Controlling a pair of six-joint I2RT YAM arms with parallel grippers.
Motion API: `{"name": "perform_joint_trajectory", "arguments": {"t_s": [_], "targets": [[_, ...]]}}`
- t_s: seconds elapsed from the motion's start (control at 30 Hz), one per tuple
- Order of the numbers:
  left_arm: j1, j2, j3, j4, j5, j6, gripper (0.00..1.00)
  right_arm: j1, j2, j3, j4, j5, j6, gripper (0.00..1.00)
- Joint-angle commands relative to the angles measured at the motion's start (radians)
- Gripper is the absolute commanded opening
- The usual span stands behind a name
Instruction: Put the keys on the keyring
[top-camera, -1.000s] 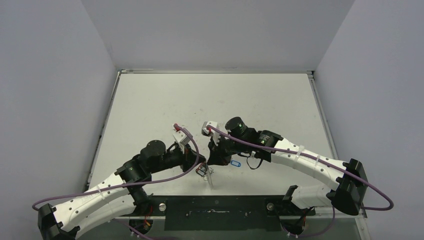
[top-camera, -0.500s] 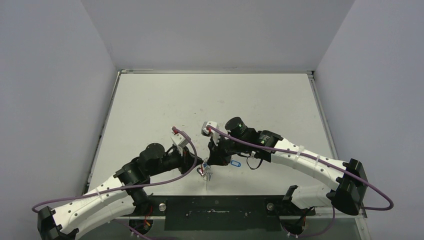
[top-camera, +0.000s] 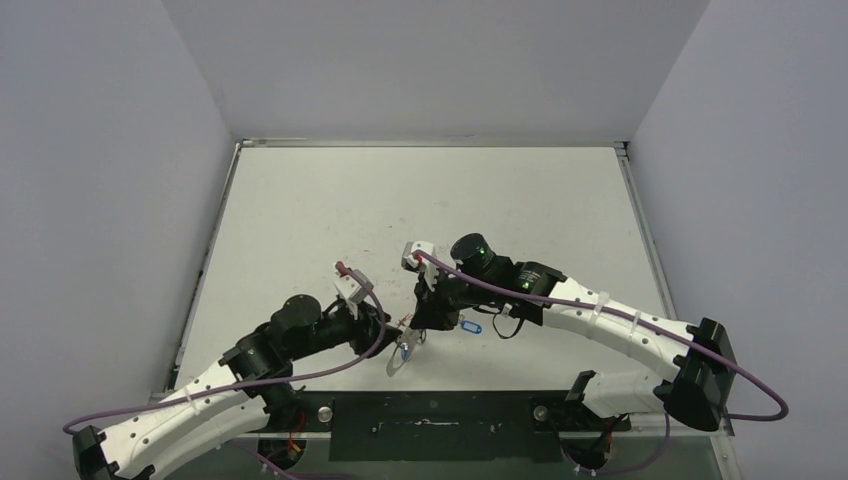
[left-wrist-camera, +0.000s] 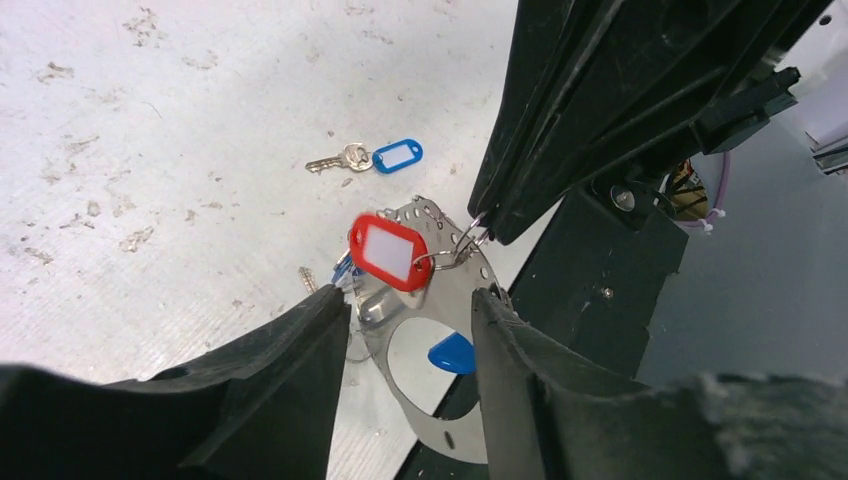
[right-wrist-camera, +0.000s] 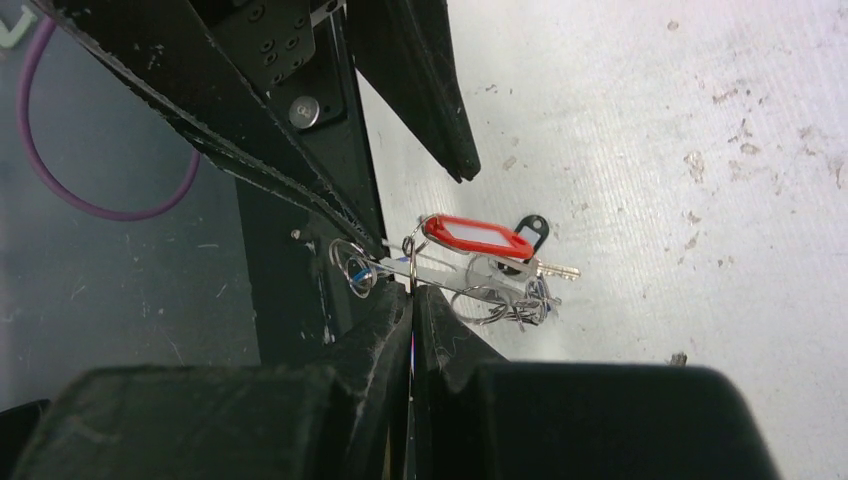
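Arms (top-camera: 600, 315) bend inward, wrists meeting low; right gripper (right-wrist-camera: 413, 296) pinches the keyring (left-wrist-camera: 452, 294), left gripper (left-wrist-camera: 410, 302) gapes empty beside it.

We are looking at a scuffed, speckled pale grey tabletop (top-camera: 330, 200), which is sitting between plain grey walls (top-camera: 100, 200); a flat black metal strip (top-camera: 430, 412) is running along its near edge.

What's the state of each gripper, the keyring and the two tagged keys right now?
left gripper: open, empty.
right gripper: shut on the keyring.
keyring: hanging from the right gripper.
red-tagged key: threaded on the keyring, dangling.
blue-tagged key: loose, flat on the table.
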Motion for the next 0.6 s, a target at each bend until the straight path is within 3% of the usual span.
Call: {"name": "perform_joint_trajectory", "arguments": {"t_s": [0.0, 0.37, 0.57], "targets": [[0.003, -0.082, -0.014, 0.035, -0.011, 0.045, 0.48, 0.012, -0.062, -0.010, 0.117, -0.033, -0.016, 0.00], [0.003, -0.272, -0.068, 0.111, -0.029, 0.156, 0.57, 0.021, -0.177, -0.077, 0.174, 0.041, -0.077, 0.00], [0.003, -0.272, -0.067, 0.172, 0.050, 0.236, 0.56, 0.023, -0.209, -0.117, 0.215, -0.052, -0.243, 0.00]]}}
